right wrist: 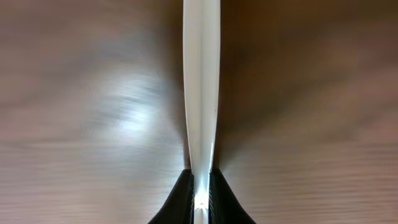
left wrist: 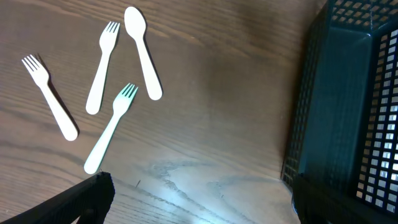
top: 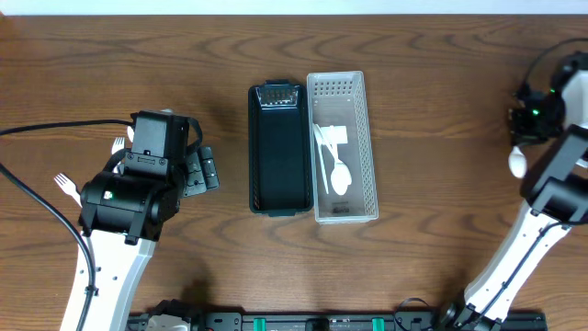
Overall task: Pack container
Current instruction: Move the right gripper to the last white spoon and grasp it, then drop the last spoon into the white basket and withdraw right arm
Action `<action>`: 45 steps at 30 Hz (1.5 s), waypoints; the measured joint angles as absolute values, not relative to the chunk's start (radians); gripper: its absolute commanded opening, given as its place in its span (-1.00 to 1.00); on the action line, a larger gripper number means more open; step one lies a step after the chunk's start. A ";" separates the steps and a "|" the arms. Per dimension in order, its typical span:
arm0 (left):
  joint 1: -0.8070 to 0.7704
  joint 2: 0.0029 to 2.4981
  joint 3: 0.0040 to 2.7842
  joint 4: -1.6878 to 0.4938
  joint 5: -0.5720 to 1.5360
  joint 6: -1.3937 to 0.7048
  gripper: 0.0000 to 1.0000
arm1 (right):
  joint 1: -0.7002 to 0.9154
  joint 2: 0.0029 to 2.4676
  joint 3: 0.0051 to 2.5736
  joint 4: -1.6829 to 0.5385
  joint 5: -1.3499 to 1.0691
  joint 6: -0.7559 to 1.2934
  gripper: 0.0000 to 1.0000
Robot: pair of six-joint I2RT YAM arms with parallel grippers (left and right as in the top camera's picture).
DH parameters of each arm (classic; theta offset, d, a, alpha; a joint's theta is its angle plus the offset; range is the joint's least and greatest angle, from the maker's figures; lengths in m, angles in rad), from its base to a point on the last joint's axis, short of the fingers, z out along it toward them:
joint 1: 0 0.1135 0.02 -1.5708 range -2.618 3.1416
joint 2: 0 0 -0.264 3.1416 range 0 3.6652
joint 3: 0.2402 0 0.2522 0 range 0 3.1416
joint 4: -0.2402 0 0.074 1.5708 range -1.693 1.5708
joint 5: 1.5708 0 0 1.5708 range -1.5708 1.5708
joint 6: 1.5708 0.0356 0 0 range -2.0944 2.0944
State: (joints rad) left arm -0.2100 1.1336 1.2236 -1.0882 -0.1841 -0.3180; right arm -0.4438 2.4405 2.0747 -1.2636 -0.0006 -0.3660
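White spoon (right wrist: pixel 200 81) clamped in right claw (right wrist: pixel 200 182) above bare table (right wrist: pixel 74 124); left claw (left wrist: pixel 199 183) spread beside black basket (left wrist: pixel 348 93).

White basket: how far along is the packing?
Done: some cutlery lies in the white basket. In hand: the right hand is shut on a white utensil, away from the baskets. Left: three forks and a spoon lie on the table below the open left hand; the black basket looks empty.
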 measured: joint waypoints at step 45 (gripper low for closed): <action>-0.210 1.133 1.224 -1.108 -0.184 -0.310 0.89 | 0.492 2.330 2.143 -1.390 -0.007 0.322 0.07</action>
